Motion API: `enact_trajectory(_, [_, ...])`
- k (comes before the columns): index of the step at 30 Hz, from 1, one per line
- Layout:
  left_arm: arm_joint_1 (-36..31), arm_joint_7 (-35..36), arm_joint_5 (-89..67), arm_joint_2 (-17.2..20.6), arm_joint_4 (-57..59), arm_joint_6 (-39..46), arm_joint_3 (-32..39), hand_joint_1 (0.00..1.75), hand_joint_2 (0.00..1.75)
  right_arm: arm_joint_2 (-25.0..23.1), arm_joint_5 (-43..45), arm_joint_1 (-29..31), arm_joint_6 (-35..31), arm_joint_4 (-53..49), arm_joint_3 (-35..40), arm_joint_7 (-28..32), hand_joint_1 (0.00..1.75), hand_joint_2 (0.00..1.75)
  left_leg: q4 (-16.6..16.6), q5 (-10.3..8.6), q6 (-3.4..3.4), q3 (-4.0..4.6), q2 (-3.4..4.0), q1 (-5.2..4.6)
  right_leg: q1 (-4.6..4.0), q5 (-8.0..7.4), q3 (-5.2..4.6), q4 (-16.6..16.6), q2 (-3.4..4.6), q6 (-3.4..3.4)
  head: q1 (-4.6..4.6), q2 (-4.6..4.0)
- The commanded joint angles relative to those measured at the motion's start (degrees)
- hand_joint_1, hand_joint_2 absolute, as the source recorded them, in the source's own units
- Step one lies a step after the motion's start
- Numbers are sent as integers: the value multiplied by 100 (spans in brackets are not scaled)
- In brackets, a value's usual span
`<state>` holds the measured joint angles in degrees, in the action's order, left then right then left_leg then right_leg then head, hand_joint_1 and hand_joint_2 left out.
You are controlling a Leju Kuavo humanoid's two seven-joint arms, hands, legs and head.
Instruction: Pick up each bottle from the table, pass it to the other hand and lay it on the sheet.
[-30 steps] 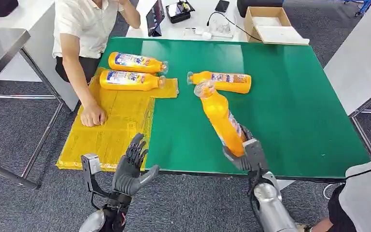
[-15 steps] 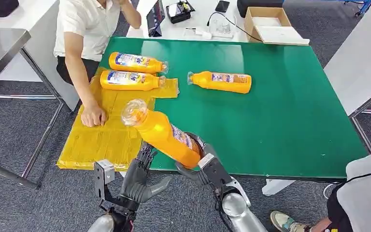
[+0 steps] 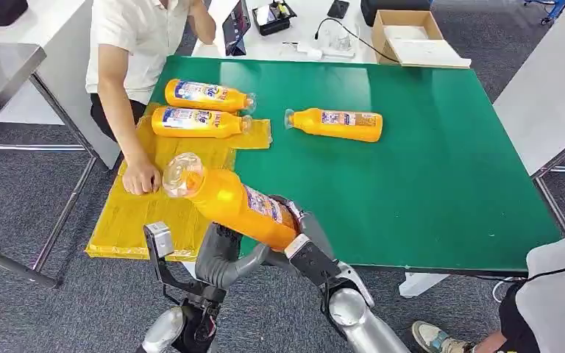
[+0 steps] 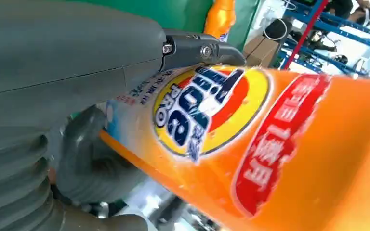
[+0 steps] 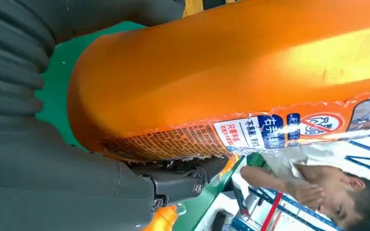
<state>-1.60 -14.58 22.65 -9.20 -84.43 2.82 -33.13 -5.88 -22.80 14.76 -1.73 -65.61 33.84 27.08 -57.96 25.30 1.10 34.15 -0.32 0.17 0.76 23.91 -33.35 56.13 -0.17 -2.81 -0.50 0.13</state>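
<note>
Green covers the whole surface, and a yellow sheet lies over its left side, hanging a little past the near edge. Two orange bottles lie side by side at the upper left of the frame, the nearer bottle on the sheet and the farther bottle just beyond it. A third bottle lies on the bare green near the middle, well apart from them.

At the bottom centre both arms meet under a fourth, held bottle, which is tilted with its clear cap toward the left, above the sheet's near part. The right hand grips its base end. The left hand is pressed against the bottle's underside with its fingers wrapped around the body; the left wrist view shows the thumb lying over the label.

A person in a white shirt stands at the upper left, one hand resting on the sheet, close to the held bottle's cap. A cardboard box sits at the top right.
</note>
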Motion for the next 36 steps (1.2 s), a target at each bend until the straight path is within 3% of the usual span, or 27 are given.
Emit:
enact_trajectory(1, [-50,-122,354,-39,-279,317,103,0,175,58,4,300,79,873,590,-14,175,175,1,5,-4,-14,8,3,-4,2,13,-3,7,8,-2,0])
enact_trajectory(9, [-330,-58,376,-21,202,362,-19,0,175,10,-38,528,225,1050,927,31,175,175,4,2,-4,-13,2,0,0,2,13,-3,2,7,-2,0])
enact_trajectory(10, [-354,-104,358,-32,240,380,-11,26,175,13,-34,549,264,1040,967,38,175,175,6,4,-6,-22,3,0,-1,4,20,-3,3,12,-2,0])
enact_trajectory(11, [-421,-141,502,-47,304,161,-31,164,175,12,28,592,401,1023,1038,56,175,175,4,3,-5,-18,1,1,-1,4,18,-3,0,11,-2,0])
enact_trajectory(12, [-440,-61,776,-72,372,-37,60,175,175,7,50,655,498,1032,1119,56,175,175,3,1,-4,-12,-2,0,-1,3,12,-2,-3,8,-2,0])
enact_trajectory(24, [-448,-193,809,-51,301,-385,51,175,175,66,521,748,940,1029,1093,4,175,175,3,3,-5,-17,-5,1,-2,6,17,-1,-7,9,-2,0])
enact_trajectory(25, [-440,-203,816,-50,298,-407,57,175,175,75,533,757,963,1021,1098,-2,157,175,2,1,-3,-9,-3,1,-2,3,9,-2,-5,7,-2,0])
enact_trajectory(30, [-404,-240,807,-72,256,-431,94,175,175,109,618,783,1091,1056,1122,-31,152,175,2,1,-5,-16,-8,2,-2,5,17,-3,-10,10,0,0])
enact_trajectory(31, [-389,-251,799,-79,242,-430,117,175,175,113,691,789,1181,1087,1116,-72,129,175,2,4,-7,-21,-6,3,-4,8,21,-1,-8,13,-2,0])
enact_trajectory(32, [-372,-276,758,-71,223,-407,138,175,175,126,702,787,1191,1104,1128,-107,12,175,2,0,-4,-7,-3,1,-2,2,7,-2,-5,7,-2,0])
enact_trajectory(33, [-342,-344,709,-64,187,-341,198,175,175,135,716,738,1141,1093,1095,-96,0,175,1,4,-6,-18,-4,2,-3,7,17,-1,-6,11,0,0])
enact_trajectory(34, [-333,-386,647,-53,162,-279,230,175,175,153,717,705,1128,1077,1089,-94,0,175,3,2,-5,-15,-5,1,-2,5,15,-3,-7,9,-2,0])
enact_trajectory(35, [-302,-455,523,-25,110,-126,328,175,175,223,719,596,1043,991,1042,-50,0,0,3,0,-4,-9,-5,2,-2,3,9,-4,-6,7,-2,0])
enact_trajectory(36, [-281,-465,479,26,65,-61,434,175,175,306,685,473,938,897,999,-13,0,0,4,4,-6,-21,-6,2,-2,7,21,-4,-8,11,-4,0])
